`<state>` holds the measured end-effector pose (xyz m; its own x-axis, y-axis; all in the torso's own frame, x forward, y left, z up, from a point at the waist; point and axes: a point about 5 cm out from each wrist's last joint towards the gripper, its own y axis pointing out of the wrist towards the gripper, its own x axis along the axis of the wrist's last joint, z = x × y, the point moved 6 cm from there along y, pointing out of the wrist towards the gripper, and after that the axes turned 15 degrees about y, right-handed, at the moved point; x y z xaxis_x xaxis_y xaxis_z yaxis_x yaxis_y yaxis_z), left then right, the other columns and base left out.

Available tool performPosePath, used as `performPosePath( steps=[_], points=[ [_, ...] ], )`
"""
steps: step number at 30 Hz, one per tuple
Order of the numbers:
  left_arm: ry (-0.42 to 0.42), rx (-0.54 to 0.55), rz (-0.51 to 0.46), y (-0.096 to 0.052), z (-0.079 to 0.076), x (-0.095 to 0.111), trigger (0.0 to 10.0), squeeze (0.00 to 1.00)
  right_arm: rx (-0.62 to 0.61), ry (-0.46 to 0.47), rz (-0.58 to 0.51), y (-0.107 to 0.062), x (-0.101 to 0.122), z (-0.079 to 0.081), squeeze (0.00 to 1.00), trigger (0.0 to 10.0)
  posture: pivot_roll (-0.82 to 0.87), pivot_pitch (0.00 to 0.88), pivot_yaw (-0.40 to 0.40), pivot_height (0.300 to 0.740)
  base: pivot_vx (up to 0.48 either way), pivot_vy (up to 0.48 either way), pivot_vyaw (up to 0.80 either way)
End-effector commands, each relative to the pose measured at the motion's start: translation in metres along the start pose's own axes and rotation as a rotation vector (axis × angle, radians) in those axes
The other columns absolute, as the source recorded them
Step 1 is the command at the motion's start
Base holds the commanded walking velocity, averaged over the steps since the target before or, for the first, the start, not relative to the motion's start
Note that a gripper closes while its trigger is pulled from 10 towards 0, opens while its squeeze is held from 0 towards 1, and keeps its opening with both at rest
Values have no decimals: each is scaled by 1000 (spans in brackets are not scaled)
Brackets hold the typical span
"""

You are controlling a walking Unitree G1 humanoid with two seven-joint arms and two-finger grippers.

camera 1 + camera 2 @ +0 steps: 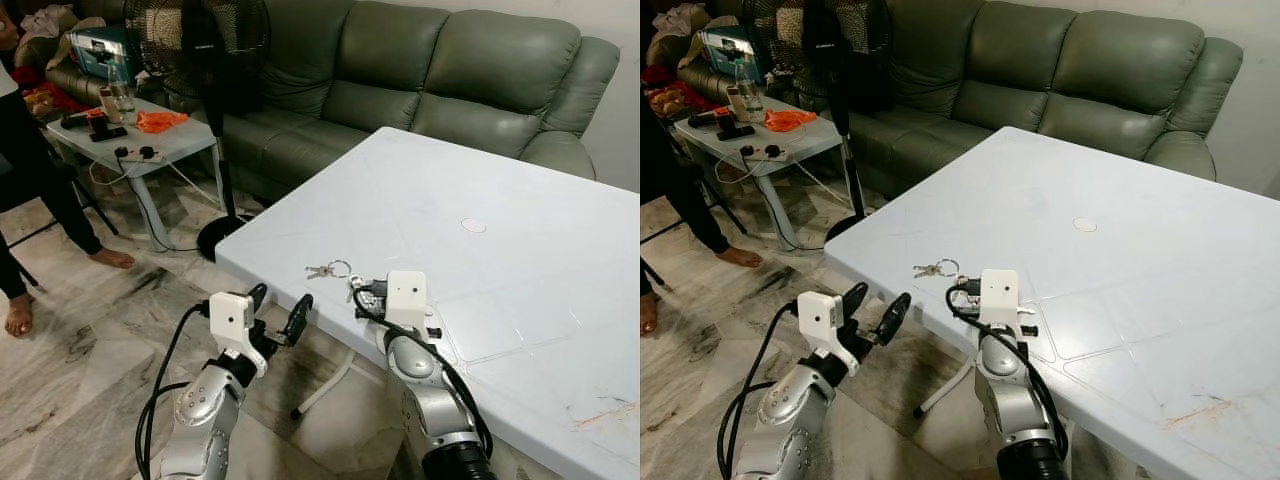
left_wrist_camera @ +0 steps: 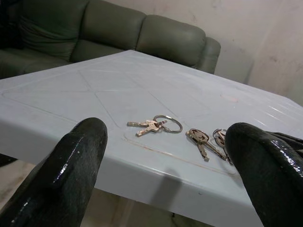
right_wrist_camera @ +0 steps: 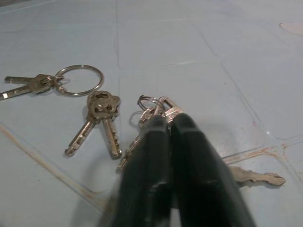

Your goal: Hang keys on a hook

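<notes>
Three small bunches of keys lie close to the near left edge of the white table (image 1: 500, 190). A ring with two keys (image 3: 78, 80) is farthest out, also seen as the ring with keys (image 1: 330, 269). A loose pair of keys (image 3: 102, 118) lies beside it. My right gripper (image 3: 163, 120) hovers low over the table, shut on the third key bunch (image 3: 151, 105), with one key (image 3: 255, 178) sticking out sideways under the fingers. My left gripper (image 1: 278, 308) hangs open just off the table's edge, its fingers (image 2: 71, 161) pointing at the keys.
A standing fan (image 1: 205, 60) and a green sofa (image 1: 450, 70) lie beyond the table. A cluttered side table (image 1: 170, 145) stands at the left, with a person's legs (image 1: 45, 200) beside it. Tiled floor lies below my left arm.
</notes>
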<state>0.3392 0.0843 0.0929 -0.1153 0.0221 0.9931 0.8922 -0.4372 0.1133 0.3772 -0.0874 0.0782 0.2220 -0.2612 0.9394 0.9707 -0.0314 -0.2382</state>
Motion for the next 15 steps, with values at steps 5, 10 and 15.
performPosePath(
  steps=[5, 10, 15],
  points=[
    [-1, 4, 4, 1, 2, 0, 10000, 0, -3, -8, 21, -1, -3, -2, 0, 10000, 1, 13, -40, 740, 0, 0, 0],
    [0, 7, 5, 1, 4, 0, 10000, 0, 7, -31, 34, -2, -6, -1, 0, 10000, 1, 15, -41, 740, 0, 0, 0],
    [-2, 9, 4, 1, 4, 0, 10000, 0, 1, -43, 17, -3, -4, -2, 0, 0, 1, 15, -41, 740, 0, 0, 0]
  ],
)
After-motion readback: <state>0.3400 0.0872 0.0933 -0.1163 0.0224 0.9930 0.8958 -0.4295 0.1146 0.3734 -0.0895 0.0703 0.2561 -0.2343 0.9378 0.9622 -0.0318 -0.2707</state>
